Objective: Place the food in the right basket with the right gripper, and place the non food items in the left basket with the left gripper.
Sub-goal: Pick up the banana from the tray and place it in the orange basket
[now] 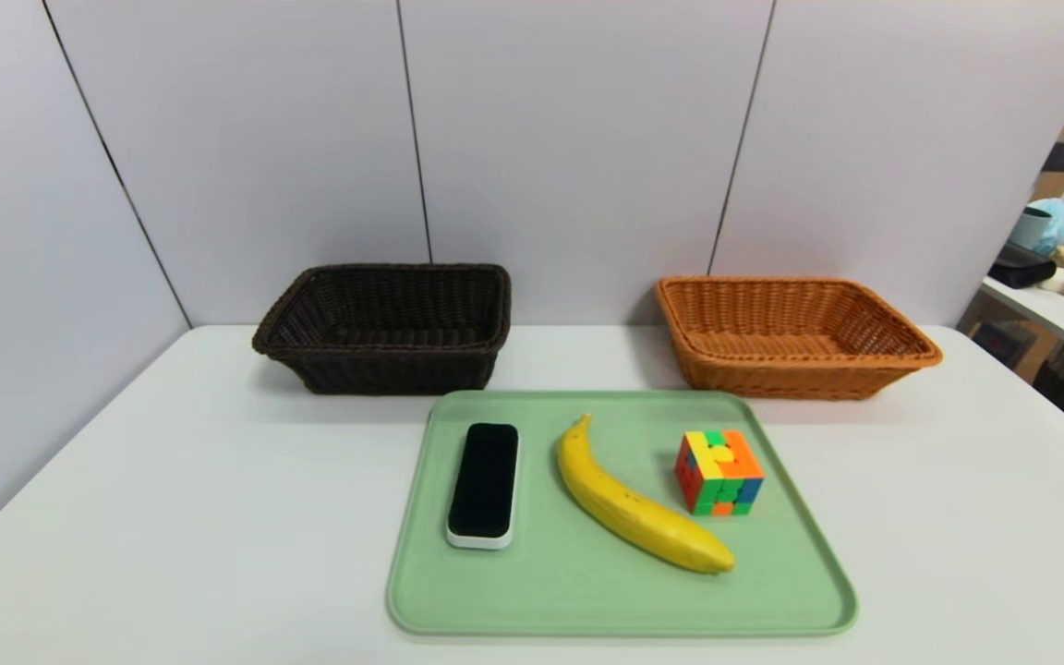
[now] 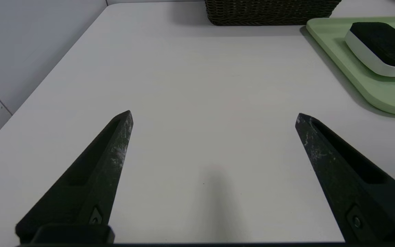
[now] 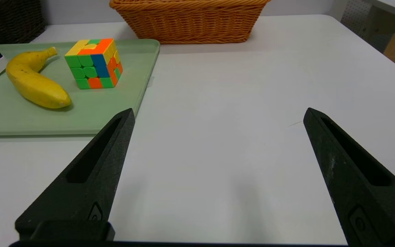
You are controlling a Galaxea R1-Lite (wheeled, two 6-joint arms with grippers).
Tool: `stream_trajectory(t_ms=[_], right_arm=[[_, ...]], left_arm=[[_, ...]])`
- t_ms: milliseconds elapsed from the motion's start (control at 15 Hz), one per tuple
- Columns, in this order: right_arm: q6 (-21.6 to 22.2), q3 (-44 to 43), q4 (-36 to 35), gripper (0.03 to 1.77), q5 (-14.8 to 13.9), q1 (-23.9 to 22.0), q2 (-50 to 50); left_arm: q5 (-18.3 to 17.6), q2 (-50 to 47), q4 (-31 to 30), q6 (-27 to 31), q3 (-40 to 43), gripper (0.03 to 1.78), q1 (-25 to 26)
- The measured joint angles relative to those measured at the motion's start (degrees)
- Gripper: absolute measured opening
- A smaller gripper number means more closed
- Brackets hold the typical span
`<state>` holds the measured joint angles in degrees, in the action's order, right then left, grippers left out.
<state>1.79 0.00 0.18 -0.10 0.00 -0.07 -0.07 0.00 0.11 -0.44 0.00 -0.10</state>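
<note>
My right claw (image 3: 218, 115) hangs spread and empty over bare counter (image 3: 238, 85), left claw (image 2: 214, 116) likewise, and the banana (image 1: 635, 503) lies mid-tray (image 1: 587, 591), stem toward the baskets, off to my right claw's inner side, cube (image 1: 719, 472) between us.

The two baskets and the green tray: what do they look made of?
The dark brown rectangular basket and the orange-tan rectangular basket both show tightly woven strands with braided rims, so wicker, natural or plastic, I cannot tell which. The pale green tray looks like moulded plastic: smooth, matte, one even colour, with rounded corners and a raised lip.
</note>
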Motion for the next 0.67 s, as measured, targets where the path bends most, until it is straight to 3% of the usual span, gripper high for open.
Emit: stream_trajectory(t_ms=[667], right_arm=[[-0.12,0.00,-0.07,1.70,0.00,0.00,0.00]], left_arm=[[0.07,0.00,-0.11,0.26,0.00,1.69,0.00]])
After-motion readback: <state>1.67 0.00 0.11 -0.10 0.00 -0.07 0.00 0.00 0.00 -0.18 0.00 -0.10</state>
